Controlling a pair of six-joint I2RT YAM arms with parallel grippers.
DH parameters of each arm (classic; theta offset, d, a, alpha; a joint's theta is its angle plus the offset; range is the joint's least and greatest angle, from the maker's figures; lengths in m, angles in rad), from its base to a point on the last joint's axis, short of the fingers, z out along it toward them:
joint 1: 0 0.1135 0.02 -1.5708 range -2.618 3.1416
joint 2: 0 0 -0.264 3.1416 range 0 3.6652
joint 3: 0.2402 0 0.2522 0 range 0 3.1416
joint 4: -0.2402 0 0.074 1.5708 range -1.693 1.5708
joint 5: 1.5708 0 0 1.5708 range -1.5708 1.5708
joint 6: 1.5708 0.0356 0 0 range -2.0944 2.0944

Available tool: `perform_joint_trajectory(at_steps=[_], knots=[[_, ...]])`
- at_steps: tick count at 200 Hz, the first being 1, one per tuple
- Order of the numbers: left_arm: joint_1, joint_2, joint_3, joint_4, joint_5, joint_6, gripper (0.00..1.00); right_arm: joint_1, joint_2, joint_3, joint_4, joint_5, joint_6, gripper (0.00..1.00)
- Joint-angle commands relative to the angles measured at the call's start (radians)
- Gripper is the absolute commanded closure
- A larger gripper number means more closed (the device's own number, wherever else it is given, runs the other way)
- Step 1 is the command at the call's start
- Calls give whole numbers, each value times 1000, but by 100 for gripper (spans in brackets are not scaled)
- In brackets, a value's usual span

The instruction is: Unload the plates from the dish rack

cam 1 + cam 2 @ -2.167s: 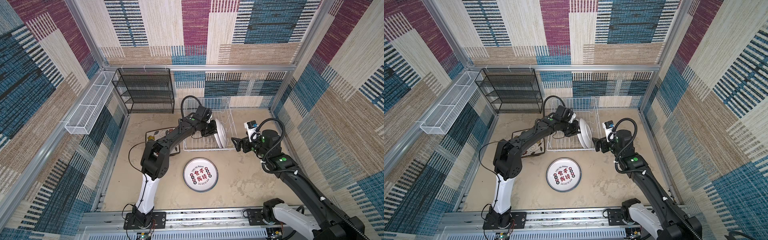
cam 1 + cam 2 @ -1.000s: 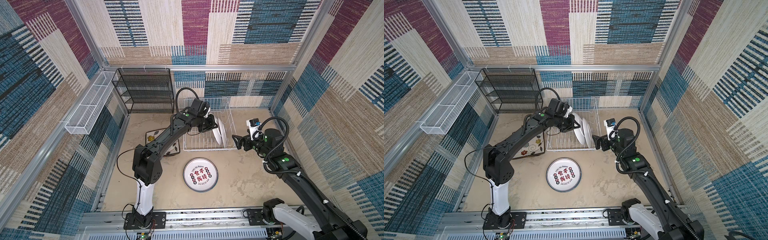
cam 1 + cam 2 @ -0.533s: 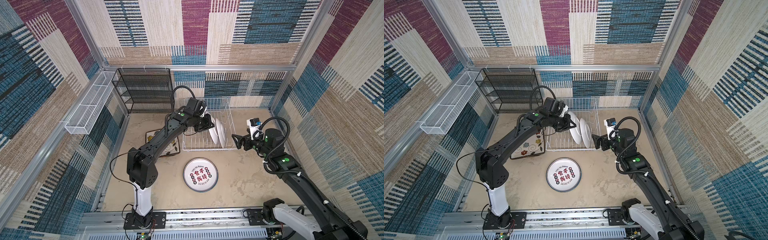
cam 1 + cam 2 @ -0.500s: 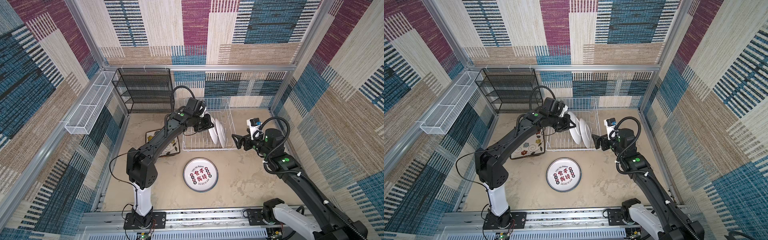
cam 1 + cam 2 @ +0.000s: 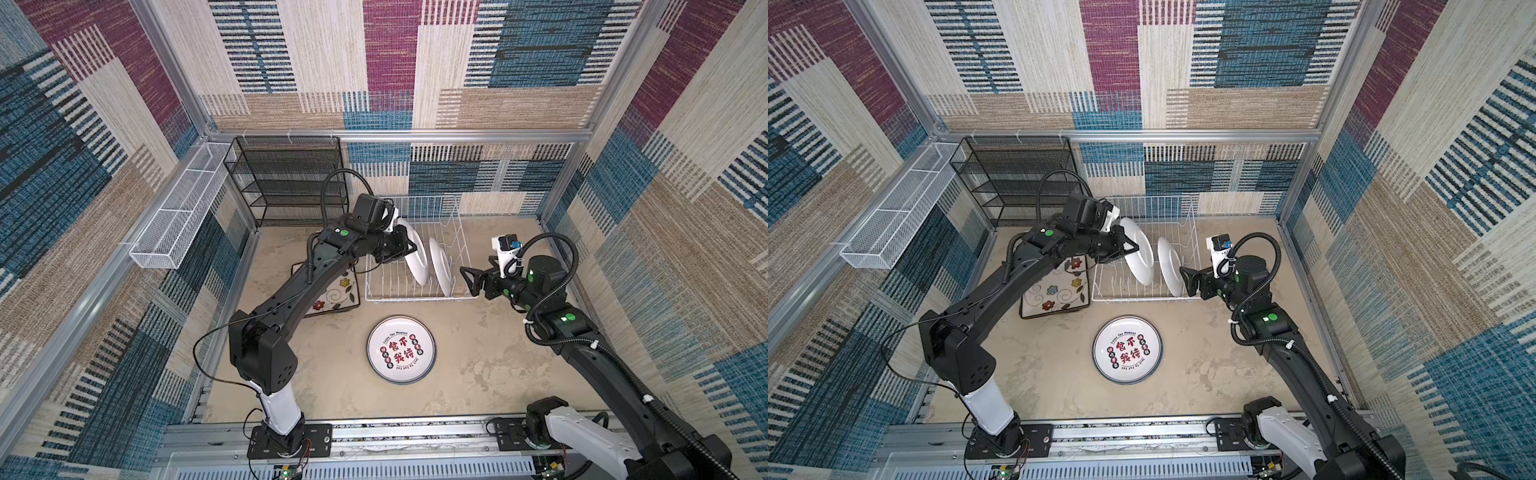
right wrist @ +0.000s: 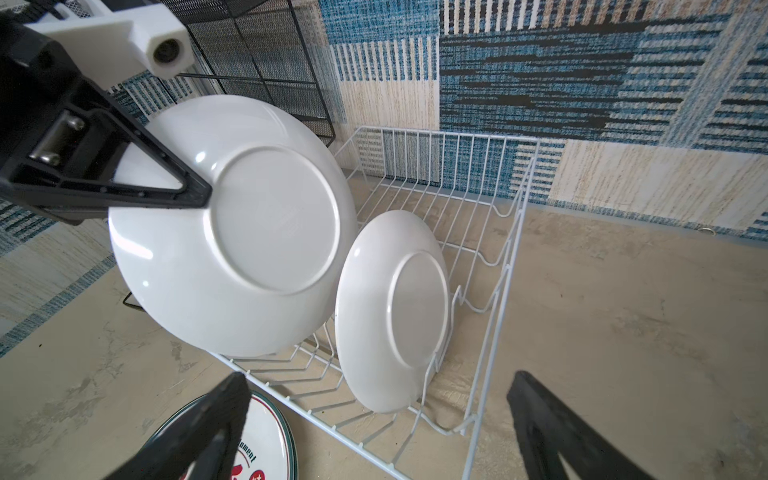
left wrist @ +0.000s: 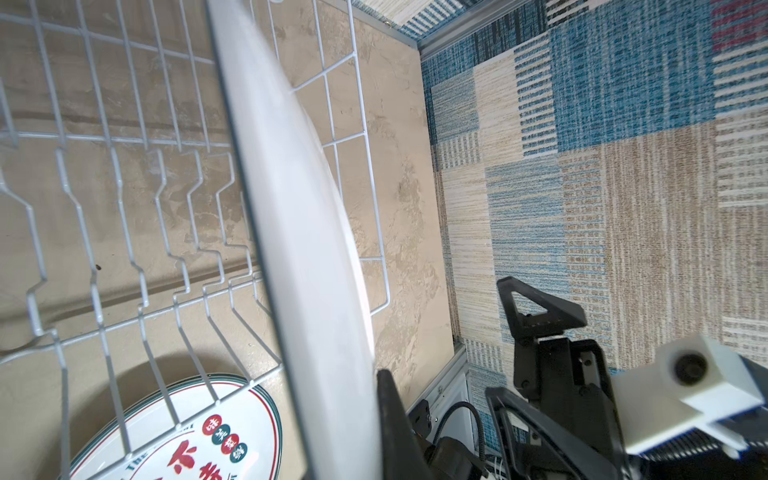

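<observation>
My left gripper [image 5: 409, 249] is shut on the rim of a round white plate [image 5: 417, 257], seen from its plain back in the right wrist view [image 6: 232, 232]. That plate hangs tilted over the middle of the white wire dish rack [image 5: 390, 298], its lower edge just above the tines. A second round plate [image 5: 440, 270] stands upright in the rack's right end [image 6: 390, 311]. My right gripper [image 5: 469, 280] is open just outside that end of the rack, facing the standing plate and holding nothing. In the left wrist view the held plate [image 7: 303, 228] hides one left finger.
A round plate with red print [image 5: 401, 349] lies face up in front of the rack. A cream floral square plate [image 5: 332, 295] lies to the rack's left, under my left arm. A black mesh shelf unit [image 5: 286, 178] and a long white mesh basket [image 5: 178, 220] stand at the back left.
My left gripper has drawn its plate up and to the left, away from the plate still standing in the rack, and its elbow has swung left. The right arm has barely moved.
</observation>
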Motion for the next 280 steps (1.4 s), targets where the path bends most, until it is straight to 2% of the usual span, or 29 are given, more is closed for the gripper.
perform_joint_trajectory(at_steps=[1, 24, 74, 113, 148, 204, 231, 280], knots=[[11, -39, 0, 18, -8, 74, 100, -1, 12, 21, 44, -21, 78, 1], [13, -96, -12, 16, -31, 187, 100, -1, 20, 26, 66, -54, 148, 1], [10, -282, -147, 60, -169, 442, 100, 0, 74, 82, 54, -120, 350, 1], [-2, -450, -313, 167, -263, 692, 100, 0, 101, 129, 64, -184, 439, 1], [-67, -560, -471, 277, -371, 952, 100, -1, 144, 171, 85, -285, 493, 1], [-197, -564, -579, 310, -619, 1261, 100, -1, 216, 267, 69, -373, 509, 4], [-263, -548, -648, 394, -741, 1427, 100, 1, 239, 295, 81, -392, 529, 4], [-367, -508, -766, 612, -921, 1711, 100, 13, 286, 344, -2, -350, 525, 8]])
